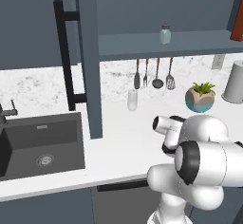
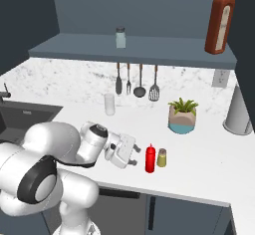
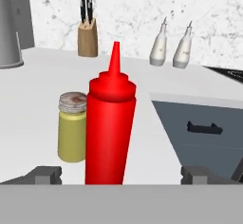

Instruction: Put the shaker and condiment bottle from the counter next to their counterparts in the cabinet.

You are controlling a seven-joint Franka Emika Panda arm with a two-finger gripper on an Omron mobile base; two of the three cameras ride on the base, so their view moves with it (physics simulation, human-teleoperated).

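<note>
Gripper (image 2: 134, 155) spread wide, holding nothing, just beside one condiment bottle (image 2: 150, 158); one yellow shaker (image 2: 162, 158) just off bottle's far side on counter (image 2: 209, 164).

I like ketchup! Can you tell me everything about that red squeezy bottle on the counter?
The small bright red plastic squeeze bottle has a rounded shoulder and a narrow pointed nozzle. It stands upright on the white speckled counter, near the front edge. A small yellow shaker with a metal cap stands right beside it. The robot's open claw faces it, a finger on each side, not squeezing.
</note>
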